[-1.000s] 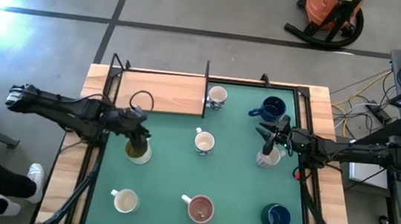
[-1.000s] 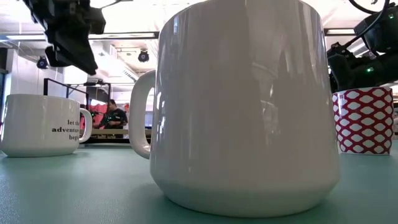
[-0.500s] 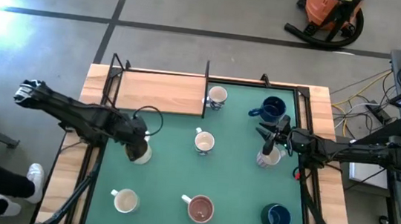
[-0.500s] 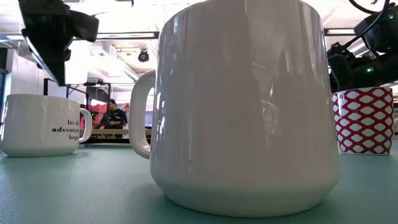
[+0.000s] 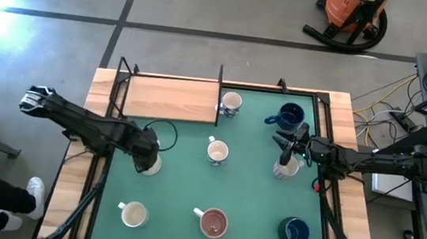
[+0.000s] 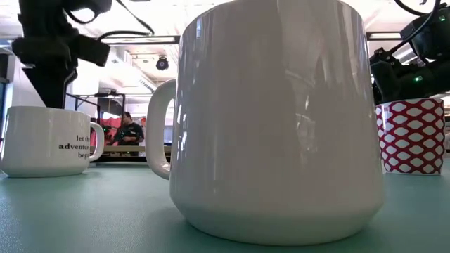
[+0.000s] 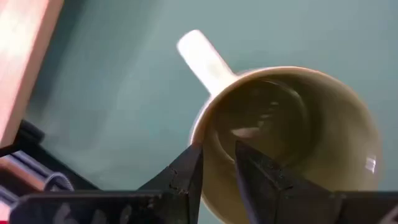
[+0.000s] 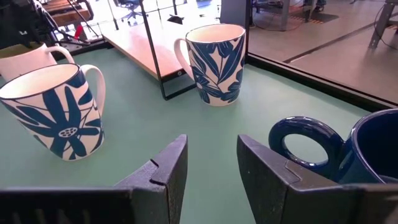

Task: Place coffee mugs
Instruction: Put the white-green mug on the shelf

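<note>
**Left gripper lowers to the rim of an olive-lined mug at the mat's left edge**

The left gripper (image 5: 146,157) sits over a cream mug with an olive-green inside (image 7: 292,143), close to the left edge of the green mat (image 5: 246,187) and just below the wooden board (image 5: 172,99) in the far left corner. In the left wrist view its fingers (image 7: 186,177) are drawn close together with the mug's rim wall between them — one finger outside the wall, the other inside — and the mug's pale handle points away from the gripper. The low view shows this mug standing on the mat, with dark lettering on its side.

The right gripper (image 5: 286,147) hovers near the right edge of the mat, beside a red-and-white patterned mug (image 6: 411,135). Its fingers (image 8: 158,171) stand apart with nothing between them; a navy blue mug (image 8: 348,146) is just beside one finger.

The other mugs are spread over the mat:
- a white mug with blue leaves (image 8: 217,62) at the far edge, by the board's end
- a white mug with blue flowers (image 8: 53,109) near the centre
- a second navy blue mug (image 5: 295,232) at the near right corner
- a mug with a pinkish-red inside (image 5: 213,222) at the near edge — it fills the low view
- a cream mug (image 5: 133,214) toward the near left corner
</note>
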`<state>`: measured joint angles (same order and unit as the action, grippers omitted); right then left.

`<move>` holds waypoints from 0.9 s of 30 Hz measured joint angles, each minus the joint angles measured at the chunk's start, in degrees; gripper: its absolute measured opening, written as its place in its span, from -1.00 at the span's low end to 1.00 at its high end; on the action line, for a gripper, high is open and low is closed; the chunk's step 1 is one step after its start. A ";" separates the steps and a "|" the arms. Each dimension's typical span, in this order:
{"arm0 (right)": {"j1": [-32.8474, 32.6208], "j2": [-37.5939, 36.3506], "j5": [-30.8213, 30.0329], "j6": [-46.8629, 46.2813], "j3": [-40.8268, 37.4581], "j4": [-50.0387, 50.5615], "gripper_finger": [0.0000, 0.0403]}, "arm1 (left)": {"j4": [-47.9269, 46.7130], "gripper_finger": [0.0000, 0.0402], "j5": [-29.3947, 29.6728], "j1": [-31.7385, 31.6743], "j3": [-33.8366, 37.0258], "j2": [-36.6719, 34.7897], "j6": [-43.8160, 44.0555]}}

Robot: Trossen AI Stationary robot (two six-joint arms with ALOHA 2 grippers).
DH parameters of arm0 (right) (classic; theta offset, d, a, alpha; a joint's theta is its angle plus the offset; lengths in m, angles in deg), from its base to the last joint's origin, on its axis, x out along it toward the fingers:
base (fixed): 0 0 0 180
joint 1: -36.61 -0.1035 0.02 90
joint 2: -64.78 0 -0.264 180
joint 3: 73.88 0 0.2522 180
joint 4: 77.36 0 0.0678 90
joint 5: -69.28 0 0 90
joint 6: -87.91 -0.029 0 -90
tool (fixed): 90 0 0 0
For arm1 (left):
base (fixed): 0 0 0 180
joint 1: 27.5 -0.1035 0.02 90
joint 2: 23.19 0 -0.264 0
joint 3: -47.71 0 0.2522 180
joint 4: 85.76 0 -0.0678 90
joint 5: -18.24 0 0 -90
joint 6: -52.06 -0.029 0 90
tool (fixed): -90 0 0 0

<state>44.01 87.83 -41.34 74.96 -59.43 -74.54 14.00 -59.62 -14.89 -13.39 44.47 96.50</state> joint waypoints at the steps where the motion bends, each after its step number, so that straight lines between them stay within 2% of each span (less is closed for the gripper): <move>1: 0.02 0.01 0.00 0.03 0.00 0.00 -0.37 | -0.02 -0.62 0.58 -0.27 0.26 0.40 -0.43; 16: 0.01 0.01 0.00 0.01 0.01 -0.01 -0.37 | 2.44 -0.62 0.65 -2.12 2.05 3.66 -1.87; 22: 0.00 0.01 0.02 -0.04 0.00 -0.01 -0.37 | 2.51 -0.62 0.07 -2.12 -1.18 3.35 -0.91; 27: 0.01 0.01 0.00 -0.04 0.00 0.01 -0.37 | 2.32 -0.62 -0.73 -2.10 -3.15 2.75 -4.36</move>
<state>44.02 87.85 -41.34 74.92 -59.43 -74.54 16.32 -60.35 -16.99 -16.53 47.21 92.14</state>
